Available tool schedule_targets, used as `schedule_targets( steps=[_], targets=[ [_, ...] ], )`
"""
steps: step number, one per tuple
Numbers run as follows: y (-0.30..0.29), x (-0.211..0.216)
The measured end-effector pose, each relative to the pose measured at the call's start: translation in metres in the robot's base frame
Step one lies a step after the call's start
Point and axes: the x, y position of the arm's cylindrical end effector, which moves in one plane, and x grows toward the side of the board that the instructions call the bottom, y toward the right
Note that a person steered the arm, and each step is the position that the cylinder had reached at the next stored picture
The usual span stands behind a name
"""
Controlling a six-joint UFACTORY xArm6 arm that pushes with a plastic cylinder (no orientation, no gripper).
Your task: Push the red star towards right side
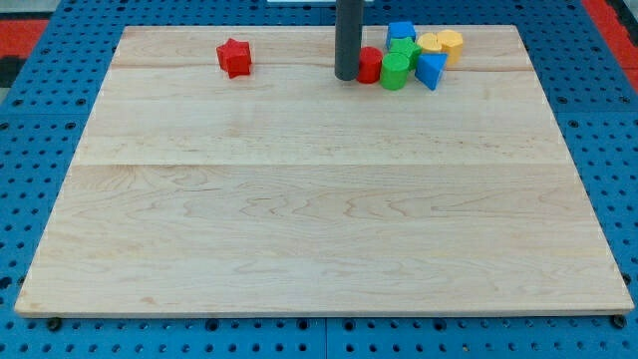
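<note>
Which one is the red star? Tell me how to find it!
Look at the wooden board and go to its top edge, left of the middle. The red star sits alone there, well to the view's left of my tip and the block cluster. It has points, unlike the round red cylinder beside my tip.

Light is bright and even, prob. from above. The wooden board (319,199) shows no glare. Shadows are soft and short, only small dark patches under the blocks. Focus is sharp in the centre; far edge is a bit softer, w/ slight perspective distortion.
</note>
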Motion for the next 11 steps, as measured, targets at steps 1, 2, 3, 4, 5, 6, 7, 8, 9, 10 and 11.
schedule_targets(
  steps=[1, 2, 3, 4, 5, 6, 7, 8, 9, 10, 11],
  targets=[
    [-0.056, 0.013],
    [-0.159, 0.036],
    [-0.214, 0.033],
    [-0.229, 0.006],
    [-0.212, -0.020],
    [-0.160, -0.022],
    [-0.108, -0.022],
    [-0.098, -0.031],
    [-0.125, -0.054],
    [-0.113, -0.058],
    [-0.075, -0.056]
  ],
)
